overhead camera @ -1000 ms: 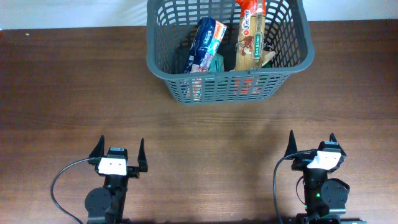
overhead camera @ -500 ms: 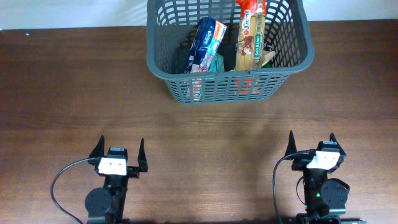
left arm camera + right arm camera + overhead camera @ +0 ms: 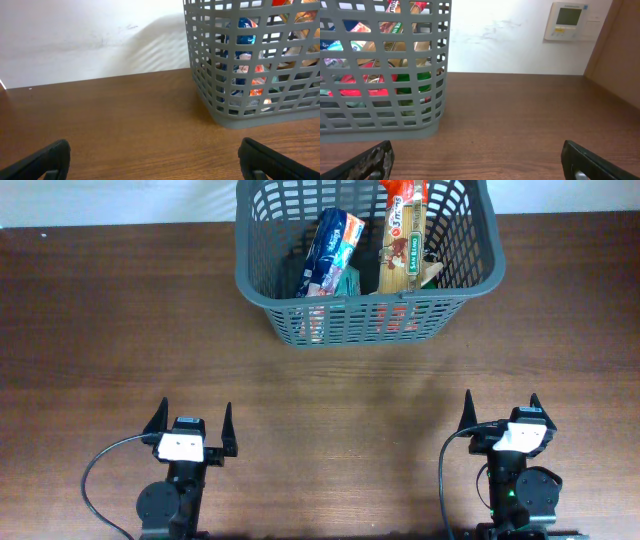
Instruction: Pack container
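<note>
The container, a big dark grey lattice basket, stands at the far middle of the table, also seen as the container in the left wrist view and the container in the right wrist view. Inside it lean a blue packet and a tall brown box, with a green pack low down. My left gripper rests open at the near left edge, far from the basket. My right gripper rests open at the near right, nothing between its fingers.
Brown wooden table stretches between the grippers and the basket. A white wall runs behind the table. A wall thermostat and a wooden panel stand at the far right.
</note>
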